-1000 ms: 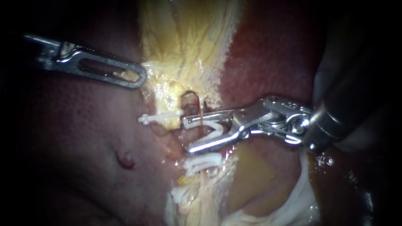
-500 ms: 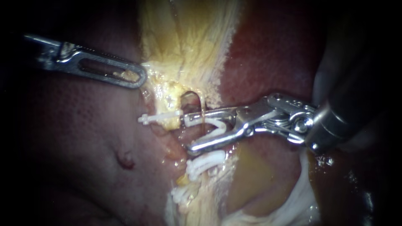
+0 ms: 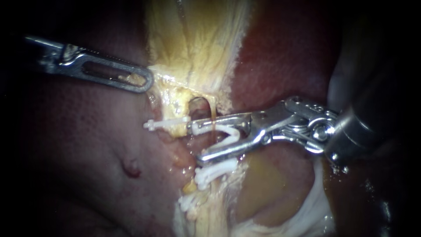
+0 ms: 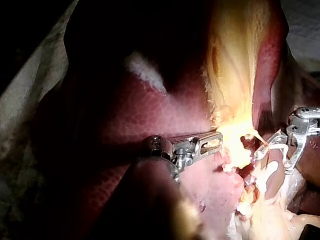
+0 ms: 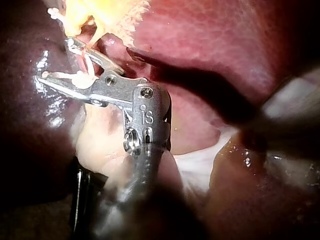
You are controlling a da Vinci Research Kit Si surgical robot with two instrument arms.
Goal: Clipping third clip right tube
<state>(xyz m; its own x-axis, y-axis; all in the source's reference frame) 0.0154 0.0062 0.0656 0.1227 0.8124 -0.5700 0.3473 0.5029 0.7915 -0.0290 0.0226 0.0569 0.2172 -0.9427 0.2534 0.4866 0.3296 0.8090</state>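
The right tool (image 3: 197, 142) stands wide open and carries an open white clip (image 3: 221, 131) in its jaws. The thin tube (image 3: 213, 117) passes between the clip's legs. Closed clips (image 3: 215, 170) sit just below. The left tool (image 3: 148, 83) – jaws almost together – grips yellow tissue (image 3: 193, 48).

Left instrument (image 4: 214, 142) on yellow tissue (image 4: 235, 75)
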